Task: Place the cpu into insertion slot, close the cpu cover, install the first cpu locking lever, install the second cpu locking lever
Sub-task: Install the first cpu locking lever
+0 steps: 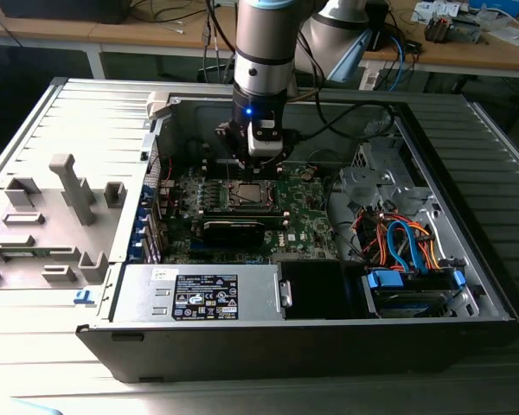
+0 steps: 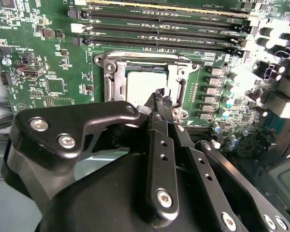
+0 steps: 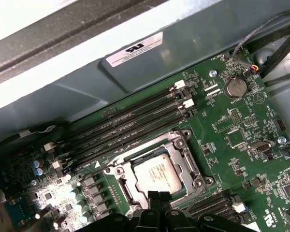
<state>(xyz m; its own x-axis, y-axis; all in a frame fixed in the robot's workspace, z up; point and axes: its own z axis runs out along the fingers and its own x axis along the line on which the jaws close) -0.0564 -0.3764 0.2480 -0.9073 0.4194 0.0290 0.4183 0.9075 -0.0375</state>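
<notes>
Gripper, fingertips closed together, hovers just above the cpu seated in the insertion slot; the cpu cover lies flat, framing the chip.

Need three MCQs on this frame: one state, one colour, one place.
1. The computer case is: A) open, side panel off B) fully closed C) wrapped in plastic
2. The motherboard is: A) red B) green C) white
3. The cpu lies: A) loose at the motherboard's edge B) outside the computer case C) in the insertion slot

Answers: 1 A, the exterior view looks at a slant down into the case's interior. 2 B, the board shows green in both wrist views. 3 C, the metal frame surrounds the silvery chip on all sides.
</notes>
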